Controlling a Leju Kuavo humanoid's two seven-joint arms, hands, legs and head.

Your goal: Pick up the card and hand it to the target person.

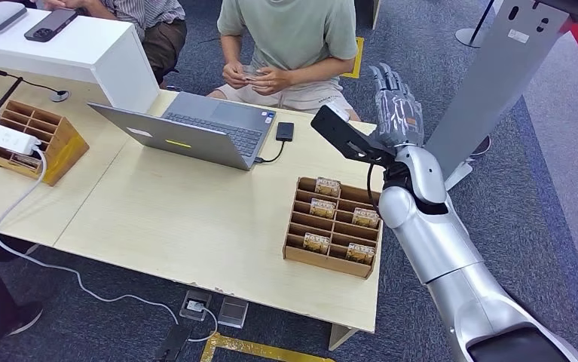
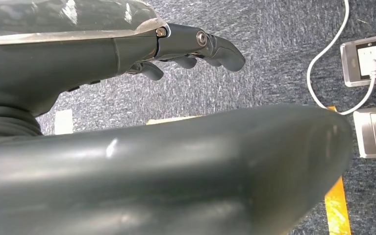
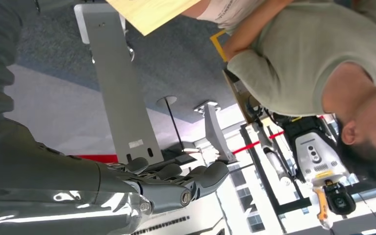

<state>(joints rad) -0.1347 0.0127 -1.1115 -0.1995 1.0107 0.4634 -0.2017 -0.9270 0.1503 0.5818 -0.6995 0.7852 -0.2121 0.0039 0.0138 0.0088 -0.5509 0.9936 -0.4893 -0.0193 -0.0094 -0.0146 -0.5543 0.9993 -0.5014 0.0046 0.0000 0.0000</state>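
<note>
Right hand [image 1: 397, 107] raised past the table's [image 1: 195, 219] far right corner, fingers straight and apart, nothing held. Left hand [image 2: 195, 51] hanging over carpet, fingers loosely curled, empty. Card [image 1: 251, 72] held by seated person [image 1: 289, 38] in both hands behind the laptop [image 1: 195, 128]. More cards in wooden divider box [image 1: 334, 224].

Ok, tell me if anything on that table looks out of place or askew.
Nothing is spilled or damaged. The laptop sits skewed to the table edge, and the card organizer is only partly filled, with cards in some slots.
</note>
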